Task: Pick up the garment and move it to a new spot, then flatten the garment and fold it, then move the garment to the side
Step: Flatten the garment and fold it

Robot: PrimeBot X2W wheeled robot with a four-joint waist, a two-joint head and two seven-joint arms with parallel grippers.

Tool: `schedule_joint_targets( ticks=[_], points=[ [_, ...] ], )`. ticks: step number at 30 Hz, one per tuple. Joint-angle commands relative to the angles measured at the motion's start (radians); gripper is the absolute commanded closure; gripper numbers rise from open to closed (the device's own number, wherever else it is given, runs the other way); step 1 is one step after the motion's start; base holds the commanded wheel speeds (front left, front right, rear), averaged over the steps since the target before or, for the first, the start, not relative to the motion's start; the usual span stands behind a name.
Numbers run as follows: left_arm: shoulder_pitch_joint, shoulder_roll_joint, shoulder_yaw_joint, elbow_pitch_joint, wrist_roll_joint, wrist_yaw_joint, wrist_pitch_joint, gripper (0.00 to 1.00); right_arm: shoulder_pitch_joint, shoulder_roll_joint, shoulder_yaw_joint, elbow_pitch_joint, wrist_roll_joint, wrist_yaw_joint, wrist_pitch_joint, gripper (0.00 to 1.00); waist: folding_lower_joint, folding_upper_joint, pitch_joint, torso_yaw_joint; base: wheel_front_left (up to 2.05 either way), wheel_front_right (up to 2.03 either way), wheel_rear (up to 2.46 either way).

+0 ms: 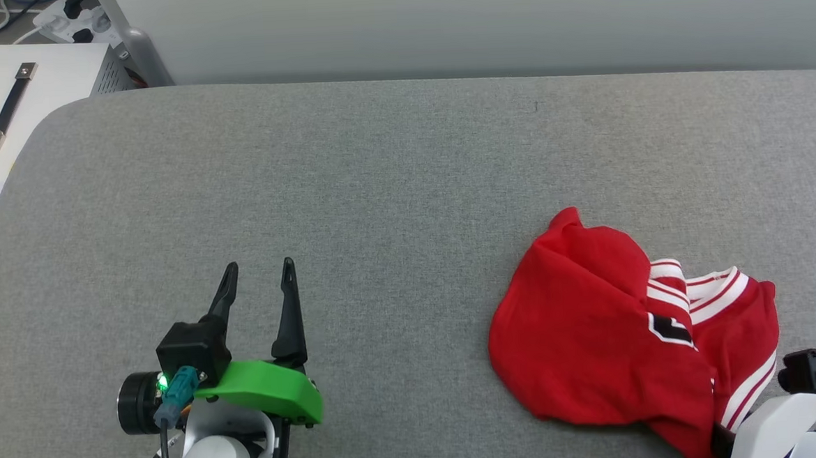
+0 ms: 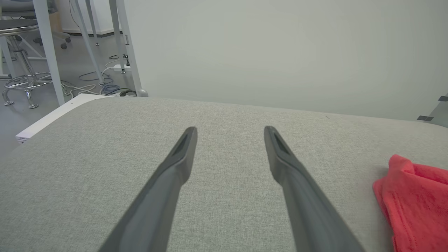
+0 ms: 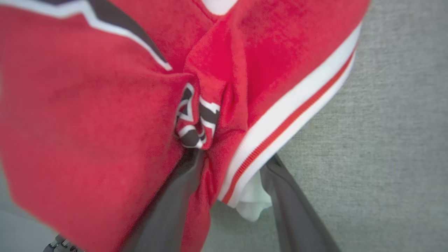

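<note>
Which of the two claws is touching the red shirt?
The right gripper: its fingers are pushed into the red jersey, tips hidden by cloth. The left gripper hangs open over the bare grey surface, apart from it.
</note>
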Motion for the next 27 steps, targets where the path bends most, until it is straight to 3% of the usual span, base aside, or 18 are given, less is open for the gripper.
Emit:
schedule_joint_targets(
  ticks=[1,11,18,22,27],
  points=[
    [0.013,0.006,-0.002,-0.005,-0.005,0.008,0.002,0.0,-0.012,0.009,-0.012,-0.01,-0.015,-0.001,-0.038,0.0,0.0,0.0,-0.003,0.003,0.0,0.0,0.0],
    [0.04,0.02,0.003,-0.012,-0.018,0.018,0.018,0.0,-0.082,0.066,-0.08,-0.028,-0.14,-0.001,-0.375,0.0,0.0,0.0,-0.046,0.004,0.0,0.0,0.0],
    [0.045,0.038,-0.009,-0.027,-0.019,0.017,0.061,0.0,-0.086,0.086,-0.052,-0.064,-0.198,-0.001,-0.48,0.0,0.0,0.0,-0.067,-0.014,0.0,0.0,0.0],
    [-0.003,0.045,-0.051,-0.039,-0.009,-0.012,0.119,0.0,-0.098,0.091,-0.034,-0.086,-0.206,-0.001,-0.498,0.0,0.0,0.0,-0.052,-0.032,0.0,0.0,0.0],
    [-0.12,0.009,-0.147,-0.021,-0.004,-0.081,0.208,0.0,-0.126,0.093,-0.014,-0.122,-0.212,-0.001,-0.516,0.0,0.0,0.0,-0.008,-0.071,0.0,0.0,0.0]
  ],
)
